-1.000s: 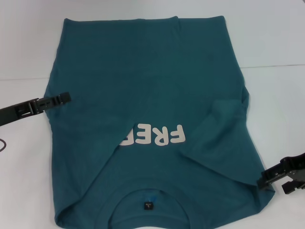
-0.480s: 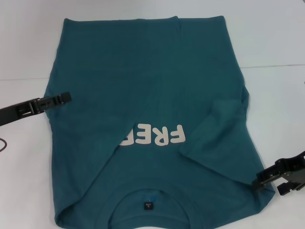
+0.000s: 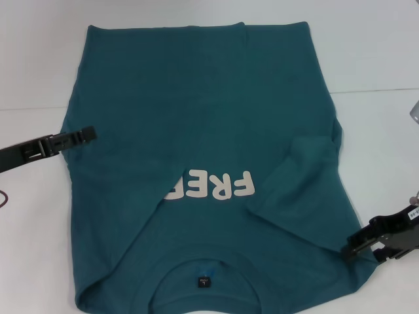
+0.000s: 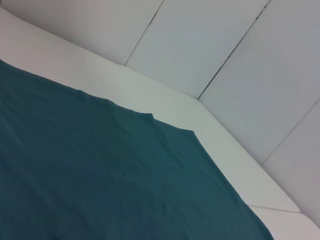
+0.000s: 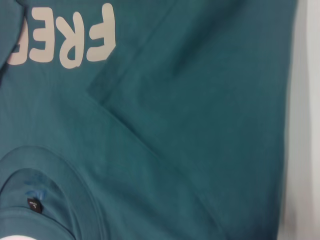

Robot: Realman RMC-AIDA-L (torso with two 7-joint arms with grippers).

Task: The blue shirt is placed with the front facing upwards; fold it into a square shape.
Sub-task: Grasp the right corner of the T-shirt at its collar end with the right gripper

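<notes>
The blue shirt point(image 3: 196, 98) lies flat on the white table, collar and black label point(image 3: 205, 282) toward me. Its left side is folded inward over the end of the off-white lettering point(image 3: 219, 186), and the right sleeve is folded in beside the lettering. My left gripper point(image 3: 88, 135) hovers at the shirt's left edge, about mid-length. My right gripper point(image 3: 349, 250) sits low at the shirt's near right edge, by the shoulder. The right wrist view shows the lettering point(image 5: 65, 42), the sleeve fold point(image 5: 200, 100) and the label point(image 5: 33, 204). The left wrist view shows plain shirt cloth point(image 4: 100, 190).
The white table point(image 3: 380, 52) has bare room beyond the shirt and on both sides, with a seam line point(image 3: 373, 91) across it. A grey object point(image 3: 414, 111) peeks in at the right edge. White wall panels point(image 4: 225, 50) stand behind the table.
My right gripper has moved down and slightly left, closer to the shirt's near right edge. The left gripper and the shirt have stayed where they were.
</notes>
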